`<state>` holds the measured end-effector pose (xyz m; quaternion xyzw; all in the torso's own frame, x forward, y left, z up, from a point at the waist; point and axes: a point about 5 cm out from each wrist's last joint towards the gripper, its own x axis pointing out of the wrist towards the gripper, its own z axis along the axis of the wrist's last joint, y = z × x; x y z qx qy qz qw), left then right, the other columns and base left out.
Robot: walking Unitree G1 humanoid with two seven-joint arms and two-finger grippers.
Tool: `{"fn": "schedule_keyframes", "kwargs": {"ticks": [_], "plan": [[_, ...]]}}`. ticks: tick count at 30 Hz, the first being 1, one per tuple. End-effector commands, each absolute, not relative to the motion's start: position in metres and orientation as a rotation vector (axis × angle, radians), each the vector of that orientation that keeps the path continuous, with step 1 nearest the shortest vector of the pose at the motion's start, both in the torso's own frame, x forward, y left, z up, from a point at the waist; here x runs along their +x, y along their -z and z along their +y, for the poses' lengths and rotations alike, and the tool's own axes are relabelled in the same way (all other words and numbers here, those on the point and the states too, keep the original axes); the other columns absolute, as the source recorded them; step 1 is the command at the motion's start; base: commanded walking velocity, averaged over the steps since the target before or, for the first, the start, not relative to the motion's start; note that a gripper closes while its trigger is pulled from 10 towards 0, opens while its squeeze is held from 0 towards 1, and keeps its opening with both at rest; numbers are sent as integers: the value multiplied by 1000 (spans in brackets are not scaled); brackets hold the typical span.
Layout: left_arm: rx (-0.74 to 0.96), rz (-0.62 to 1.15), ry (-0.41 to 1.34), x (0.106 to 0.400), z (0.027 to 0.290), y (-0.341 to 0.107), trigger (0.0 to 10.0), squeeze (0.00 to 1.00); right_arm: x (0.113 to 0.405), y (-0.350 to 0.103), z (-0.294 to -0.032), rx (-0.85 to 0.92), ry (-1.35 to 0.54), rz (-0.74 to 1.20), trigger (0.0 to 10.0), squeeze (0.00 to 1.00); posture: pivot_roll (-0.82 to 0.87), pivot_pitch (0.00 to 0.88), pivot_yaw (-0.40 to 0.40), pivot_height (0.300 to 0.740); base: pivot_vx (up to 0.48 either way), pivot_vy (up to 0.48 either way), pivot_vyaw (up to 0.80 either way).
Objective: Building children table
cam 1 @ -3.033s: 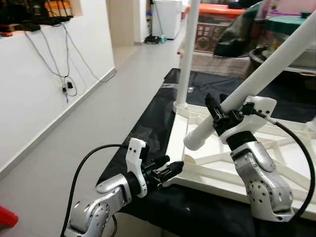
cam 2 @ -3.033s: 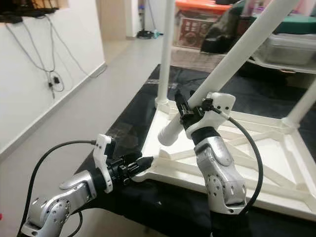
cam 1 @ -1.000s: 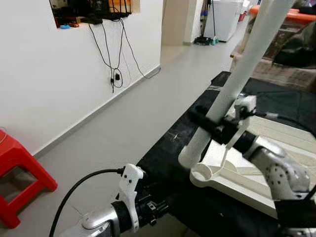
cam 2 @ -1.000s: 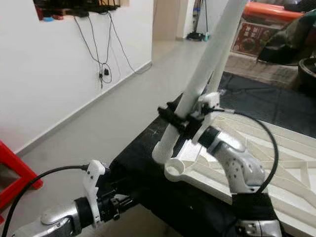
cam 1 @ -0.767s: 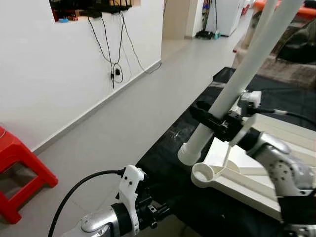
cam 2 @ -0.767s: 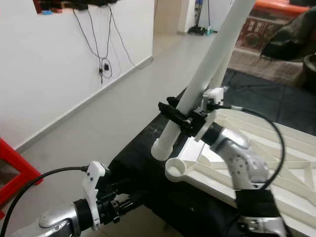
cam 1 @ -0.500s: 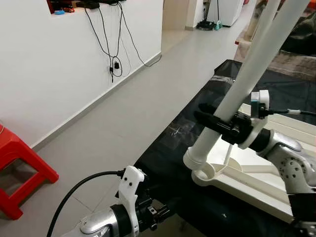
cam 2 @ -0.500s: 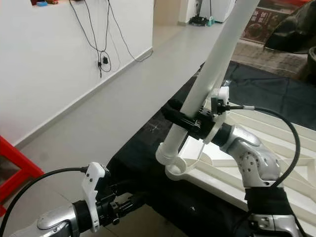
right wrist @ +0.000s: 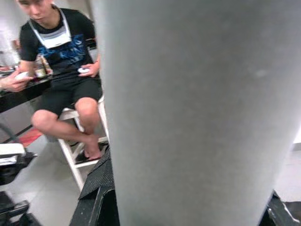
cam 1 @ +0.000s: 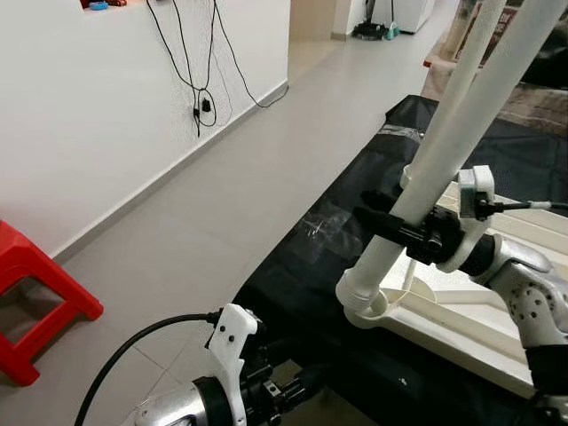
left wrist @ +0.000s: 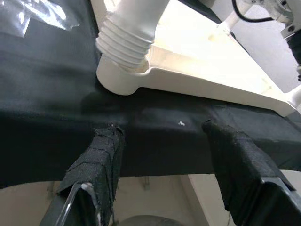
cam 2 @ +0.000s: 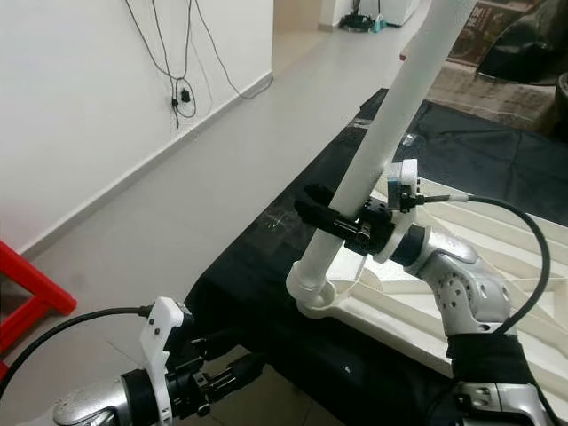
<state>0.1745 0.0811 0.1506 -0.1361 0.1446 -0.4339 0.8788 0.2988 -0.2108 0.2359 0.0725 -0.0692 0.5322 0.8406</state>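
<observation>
Right gripper (cam 1: 410, 232) clenched on long white plastic leg (cam 1: 448, 133), threaded end at tabletop corner socket (cam 1: 377, 311). Leg light, stiff, slippery; grip low nr socket. Left gripper (left wrist: 162, 179) released, below socket.

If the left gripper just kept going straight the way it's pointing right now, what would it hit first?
Most likely the black cloth draped over the edge of the work surface. The left gripper, jaws open, aims at it just below the corner socket where the white table leg sits. Depth is hard to judge.
</observation>
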Motion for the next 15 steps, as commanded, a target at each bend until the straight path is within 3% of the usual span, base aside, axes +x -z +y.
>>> {"fn": "schedule_keyframes", "kwargs": {"ticks": [1,15], "plan": [[-285,322,910,170,82,-150,10000,0,298,-231,-214,167,-1135,-115,10000,0,216,192,-40,740,0,0,0],[-289,340,903,162,84,-154,10000,0,304,-229,-206,58,-1245,-90,10000,0,223,222,-42,740,0,0,0]]}}
